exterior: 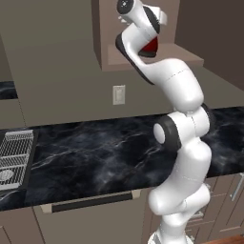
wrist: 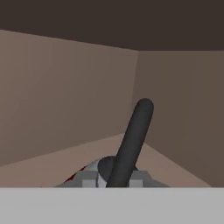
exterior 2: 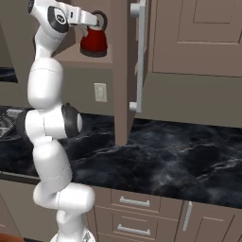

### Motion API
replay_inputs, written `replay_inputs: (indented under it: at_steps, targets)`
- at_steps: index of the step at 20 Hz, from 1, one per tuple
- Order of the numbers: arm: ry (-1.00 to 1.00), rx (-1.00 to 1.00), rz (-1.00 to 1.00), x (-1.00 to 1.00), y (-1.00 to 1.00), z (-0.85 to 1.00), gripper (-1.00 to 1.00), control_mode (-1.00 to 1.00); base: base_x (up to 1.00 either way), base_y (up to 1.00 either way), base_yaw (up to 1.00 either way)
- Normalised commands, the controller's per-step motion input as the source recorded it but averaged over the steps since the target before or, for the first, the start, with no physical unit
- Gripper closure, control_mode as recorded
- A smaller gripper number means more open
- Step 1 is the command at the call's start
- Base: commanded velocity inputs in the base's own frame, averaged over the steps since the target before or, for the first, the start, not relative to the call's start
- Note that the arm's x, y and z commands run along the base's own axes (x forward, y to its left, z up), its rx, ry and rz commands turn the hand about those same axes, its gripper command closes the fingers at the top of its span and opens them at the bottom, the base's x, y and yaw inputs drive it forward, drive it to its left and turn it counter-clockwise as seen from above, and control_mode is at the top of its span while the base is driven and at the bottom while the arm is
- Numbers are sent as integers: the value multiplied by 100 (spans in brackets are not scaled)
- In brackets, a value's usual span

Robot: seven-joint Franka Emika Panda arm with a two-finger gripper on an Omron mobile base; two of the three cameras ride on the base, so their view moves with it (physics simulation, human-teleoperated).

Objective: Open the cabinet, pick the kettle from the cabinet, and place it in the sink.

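Your pincer (exterior 2: 98, 20) is inside the open cabinet (exterior 2: 122, 71), reaching in from the left, clenched on the black loop handle of the kettle (exterior 2: 93, 42). In the hand view you look along that handle (wrist: 132, 142), a dark bar rising from between the fingertips, with a sliver of red body below it and the cabinet's bare back corner beyond. The kettle sits upright on the cabinet's lower shelf, near the front edge. The cabinet door stands swung out toward you, its silver bar handle (exterior 2: 140, 56) running vertically on the edge. Below the cabinet lies the dark marbled counter (exterior 2: 165, 160). Far left of the cabinet, a silver wire rack (exterior: 14, 157) rests in the counter.
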Motion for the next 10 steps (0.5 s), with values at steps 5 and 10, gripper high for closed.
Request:
replay_inputs:
  at_steps: [5,10]
  targets:
    - [-1,4,0,-57,7,-12,100,-100,0,0,0]
    - [-1,7,0,-66,4,-10,100,-100,0,0,0]
